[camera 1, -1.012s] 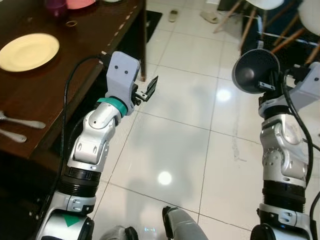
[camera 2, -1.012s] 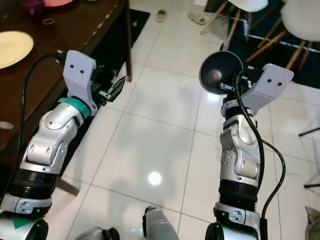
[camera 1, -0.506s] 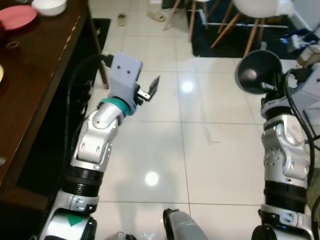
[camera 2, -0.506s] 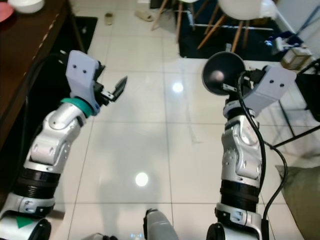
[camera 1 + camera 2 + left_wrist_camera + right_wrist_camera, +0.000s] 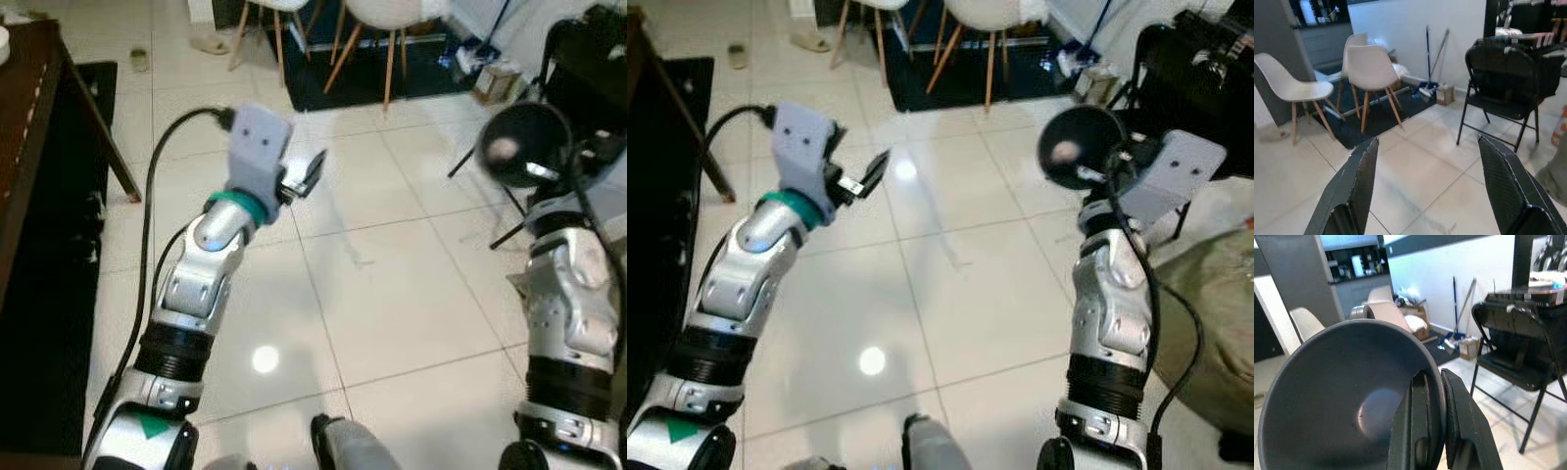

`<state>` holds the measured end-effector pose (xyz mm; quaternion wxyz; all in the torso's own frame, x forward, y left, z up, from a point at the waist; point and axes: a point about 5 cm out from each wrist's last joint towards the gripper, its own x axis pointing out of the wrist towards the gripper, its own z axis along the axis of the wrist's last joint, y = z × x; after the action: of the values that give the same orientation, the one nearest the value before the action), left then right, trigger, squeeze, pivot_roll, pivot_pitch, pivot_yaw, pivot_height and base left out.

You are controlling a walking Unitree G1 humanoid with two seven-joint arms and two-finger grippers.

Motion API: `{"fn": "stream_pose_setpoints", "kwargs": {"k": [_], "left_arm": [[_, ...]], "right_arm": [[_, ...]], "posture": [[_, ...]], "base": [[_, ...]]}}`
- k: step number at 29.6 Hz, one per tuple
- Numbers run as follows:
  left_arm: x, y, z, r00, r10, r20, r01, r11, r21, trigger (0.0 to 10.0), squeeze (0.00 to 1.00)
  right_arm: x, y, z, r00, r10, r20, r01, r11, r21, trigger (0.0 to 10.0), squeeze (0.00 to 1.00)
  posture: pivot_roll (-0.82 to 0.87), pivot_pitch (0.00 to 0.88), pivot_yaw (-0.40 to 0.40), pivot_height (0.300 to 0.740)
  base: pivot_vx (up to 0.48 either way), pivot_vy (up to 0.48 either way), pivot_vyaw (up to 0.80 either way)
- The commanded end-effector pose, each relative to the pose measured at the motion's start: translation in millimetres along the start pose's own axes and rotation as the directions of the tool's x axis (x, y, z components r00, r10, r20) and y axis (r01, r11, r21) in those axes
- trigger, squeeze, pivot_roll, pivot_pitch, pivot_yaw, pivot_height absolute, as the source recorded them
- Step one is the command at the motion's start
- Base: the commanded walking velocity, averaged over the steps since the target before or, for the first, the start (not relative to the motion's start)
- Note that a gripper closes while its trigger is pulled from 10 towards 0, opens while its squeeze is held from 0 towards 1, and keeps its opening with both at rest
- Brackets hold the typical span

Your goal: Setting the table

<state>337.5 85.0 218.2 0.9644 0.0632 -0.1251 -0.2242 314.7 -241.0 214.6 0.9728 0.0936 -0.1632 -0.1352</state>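
A dark grey bowl (image 5: pixel 522 143) is held up at my right, with its hollow side turned toward my head. My right gripper (image 5: pixel 1436 375) is shut on the bowl's rim, one finger inside and one outside the bowl (image 5: pixel 1337 396). My left gripper (image 5: pixel 310 173) is raised over the tiled floor; its two black fingers (image 5: pixel 1354 188) stand wide apart with nothing between them. At the far left, the corner of the dark wooden table (image 5: pixel 27 93) is in view, well away from both grippers.
White chairs with wooden legs (image 5: pixel 377 20) stand on a dark rug (image 5: pixel 338 78) ahead. A black folding chair (image 5: pixel 1195 64) is at the right, with a small box (image 5: pixel 495 80) and a broom (image 5: pixel 1426 85) by the wall. A slipper (image 5: pixel 208 44) lies on the tiles.
The whole picture has swung right, away from the table: the plate and cutlery have slid out on the left, and chairs have come in. Both arms keep their pose, bowl still gripped.
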Motion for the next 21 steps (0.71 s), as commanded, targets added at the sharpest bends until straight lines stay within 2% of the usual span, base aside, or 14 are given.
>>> {"fn": "stream_pose_setpoints", "kwargs": {"k": [1, 21], "left_arm": [[-1.2, 1.6, -5.9, 1.000, 0.013, -0.024, -0.012, 1.000, 0.010, 10.0, 0.00], [-0.3, 0.4, -6.4, 1.000, 0.009, -0.017, -0.009, 1.000, 0.007, 10.0, 0.00]], "right_arm": [[-1.3, 4.6, -1.2, 1.000, 0.016, 0.001, -0.016, 1.000, 0.009, 10.0, 0.00], [-1.0, 3.1, -2.3, 1.000, 0.007, -0.002, -0.007, 1.000, 0.005, 10.0, 0.00]], "posture": [[-0.03, 0.028, 0.028, 0.740], [-0.03, 0.028, 0.028, 0.740]], "base": [[0.480, 0.000, 0.00], [0.480, 0.000, 0.00]]}}
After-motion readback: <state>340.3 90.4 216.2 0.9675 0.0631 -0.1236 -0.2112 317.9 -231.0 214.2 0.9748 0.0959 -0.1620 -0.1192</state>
